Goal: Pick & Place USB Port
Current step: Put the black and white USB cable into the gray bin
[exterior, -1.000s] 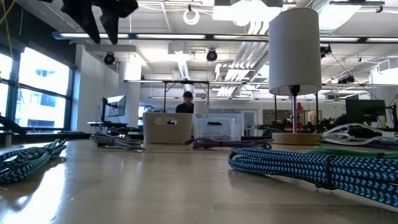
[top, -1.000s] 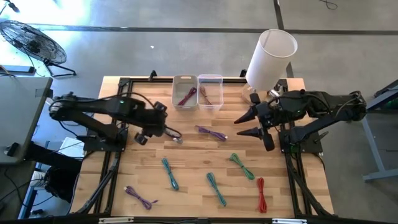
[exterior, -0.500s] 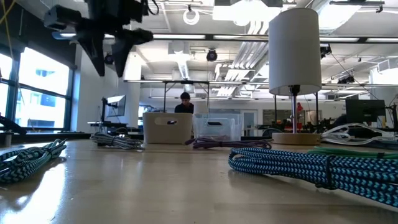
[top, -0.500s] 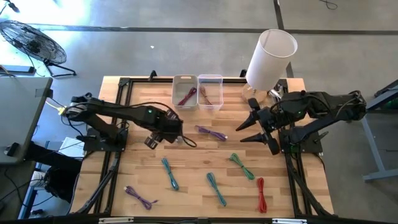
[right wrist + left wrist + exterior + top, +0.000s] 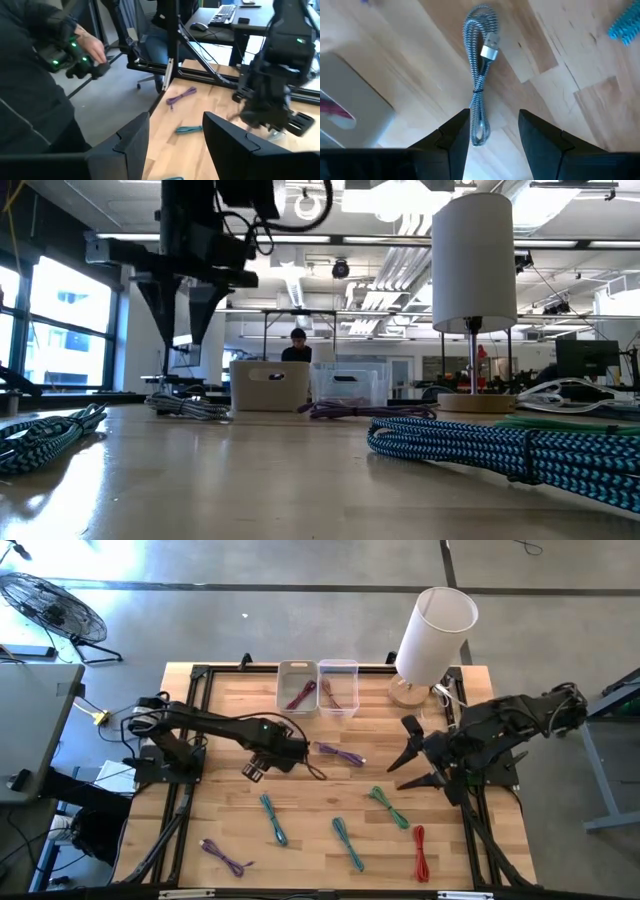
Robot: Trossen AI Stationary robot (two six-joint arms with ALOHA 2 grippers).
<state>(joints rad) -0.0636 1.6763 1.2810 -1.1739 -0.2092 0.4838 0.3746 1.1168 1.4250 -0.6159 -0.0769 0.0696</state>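
A silver-white braided USB cable point(image 5: 481, 75), coiled and tied, lies flat on the wood just ahead of my left gripper point(image 5: 492, 117). That gripper is open and points down, hovering above the cable without touching it. In the low view my left gripper point(image 5: 183, 340) hangs over the grey cable point(image 5: 190, 407). It is left of the table's middle point(image 5: 253, 771) in the high view. My right gripper point(image 5: 415, 758) is open and raised over the table's right side. A grey bin point(image 5: 297, 687) and a clear bin point(image 5: 338, 687) stand at the far edge.
Other cables lie about: purple point(image 5: 340, 753), teal point(image 5: 272, 818), teal point(image 5: 347, 843), green point(image 5: 390, 807), red point(image 5: 420, 852), purple point(image 5: 225, 857). A white lamp point(image 5: 430, 635) stands at the far right corner. A person's hand point(image 5: 85, 55) shows beyond the table.
My left gripper has moved toward the table's middle and come down over the silver-white cable, staying open. My right gripper has drawn back a little toward the table's right and near edges.
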